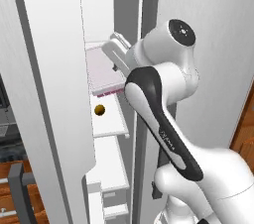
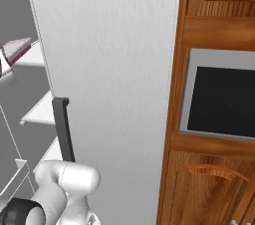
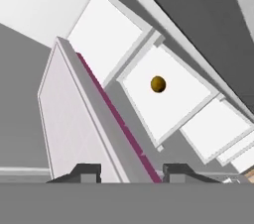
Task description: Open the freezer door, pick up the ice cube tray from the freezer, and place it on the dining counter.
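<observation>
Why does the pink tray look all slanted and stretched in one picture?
Hand view: the camera is tilted and close, so the ice cube tray looks skewed between the fingertips. Left base view: it is held in the gripper, off its shelf, with even light and no glare.

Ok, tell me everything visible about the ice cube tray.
The ice cube tray is a flat, thin rectangle, pale pinkish-white on top with a magenta strip along its edge. It is held in the gripper, off the upper white shelf, one level above the shelf holding the small orange-brown ball. In the hand view its near edge runs between the end effector's two fingertips, which stand apart on either side.
</observation>
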You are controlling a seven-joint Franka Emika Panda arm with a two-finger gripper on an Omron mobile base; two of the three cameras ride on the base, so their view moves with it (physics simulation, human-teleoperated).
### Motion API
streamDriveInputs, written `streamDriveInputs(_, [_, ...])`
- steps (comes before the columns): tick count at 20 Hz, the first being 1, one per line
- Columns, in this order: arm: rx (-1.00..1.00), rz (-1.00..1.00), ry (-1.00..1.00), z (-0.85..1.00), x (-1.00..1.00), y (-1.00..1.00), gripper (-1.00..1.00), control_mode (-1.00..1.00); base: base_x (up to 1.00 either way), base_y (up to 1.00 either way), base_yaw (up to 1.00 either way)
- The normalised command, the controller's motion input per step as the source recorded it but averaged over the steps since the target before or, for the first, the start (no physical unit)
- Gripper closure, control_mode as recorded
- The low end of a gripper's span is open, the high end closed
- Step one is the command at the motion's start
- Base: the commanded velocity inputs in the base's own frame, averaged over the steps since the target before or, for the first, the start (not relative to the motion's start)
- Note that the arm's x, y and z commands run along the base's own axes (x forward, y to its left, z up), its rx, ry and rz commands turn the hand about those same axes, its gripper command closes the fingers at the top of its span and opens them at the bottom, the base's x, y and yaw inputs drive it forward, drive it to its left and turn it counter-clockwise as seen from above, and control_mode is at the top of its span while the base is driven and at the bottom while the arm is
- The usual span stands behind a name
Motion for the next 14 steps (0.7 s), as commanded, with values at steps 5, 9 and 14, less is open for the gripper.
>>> streamDriveInputs(5, [0.0, 0.01, 0.0, 0.03, -0.93, -0.24, 1.0, -1.0, 0.0, 0.0, 0.0])
streamDriveInputs(9, [0.01, 0.0, 0.0, 0.17, -0.74, -0.51, 1.0, -1.0, 0.0, 0.0, 0.0])
streamDriveInputs(14, [0.03, 0.0, 0.0, 0.13, -0.7, -0.44, 1.0, -1.0, 0.0, 0.0, 0.0])
